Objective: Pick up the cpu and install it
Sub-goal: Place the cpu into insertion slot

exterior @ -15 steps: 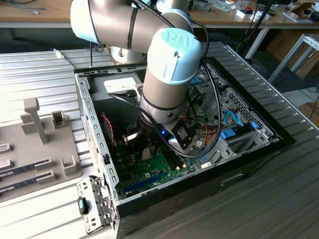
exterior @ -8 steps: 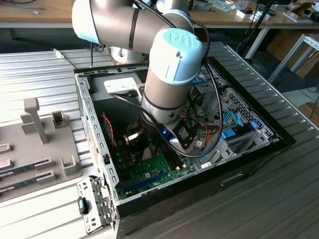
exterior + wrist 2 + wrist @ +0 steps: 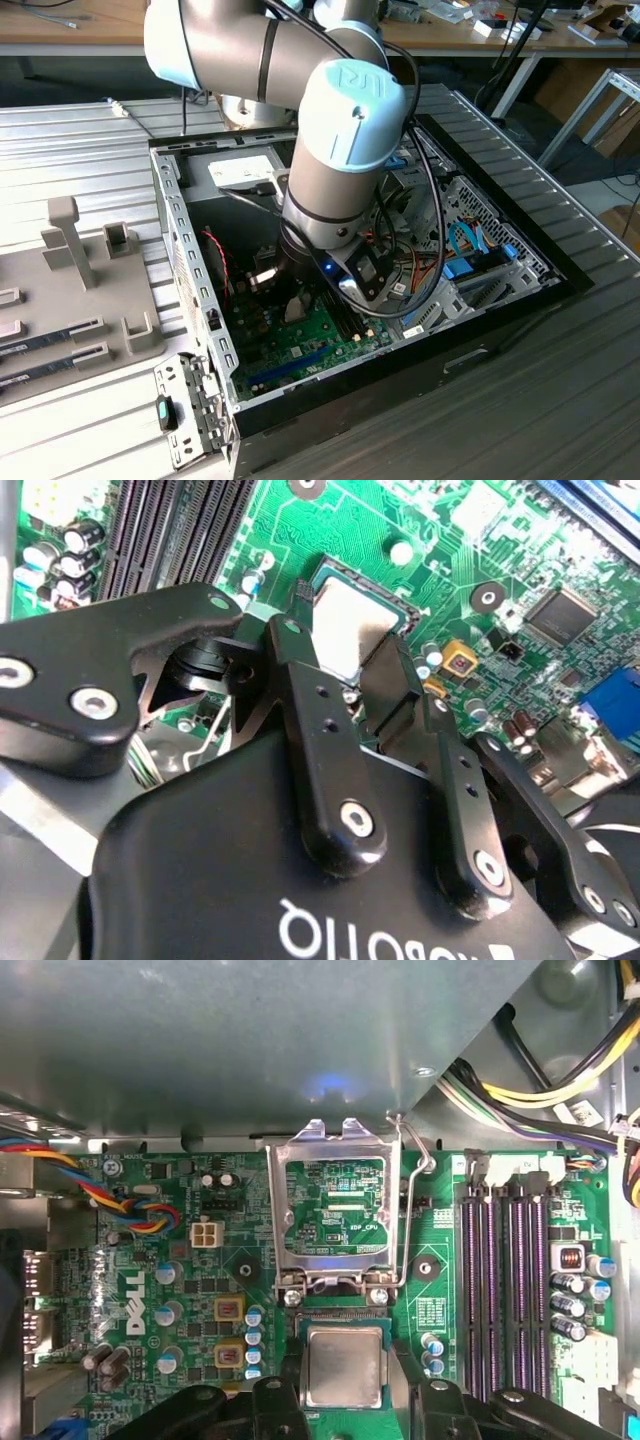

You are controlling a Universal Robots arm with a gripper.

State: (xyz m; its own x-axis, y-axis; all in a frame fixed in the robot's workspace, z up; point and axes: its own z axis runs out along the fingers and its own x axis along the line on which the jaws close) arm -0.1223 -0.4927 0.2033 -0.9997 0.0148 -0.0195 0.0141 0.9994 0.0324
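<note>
The cpu [image 3: 345, 1365], a small square chip with a plain silver top, lies flat over the socket on the green motherboard [image 3: 180, 1260]. In both wrist views my gripper [image 3: 347, 1385] straddles it, one black finger against each side, shut on the cpu [image 3: 350, 630]. The black fingers [image 3: 300, 680] hide part of the chip's side edges. The silver metal socket frame [image 3: 335, 1210] stands flipped open just beyond the chip, its wire lever [image 3: 405, 1200] raised. In the exterior view my gripper [image 3: 290, 300] is reaching down inside the open computer case [image 3: 180, 230].
Black memory slots [image 3: 500, 1280] run beside the socket. Coloured cable bundles [image 3: 540, 1070] hang near the case wall. Blue-capped capacitors [image 3: 253, 1340] stand close to the chip. A grey fixture tray [image 3: 80, 290] with memory sticks sits at the exterior view's left.
</note>
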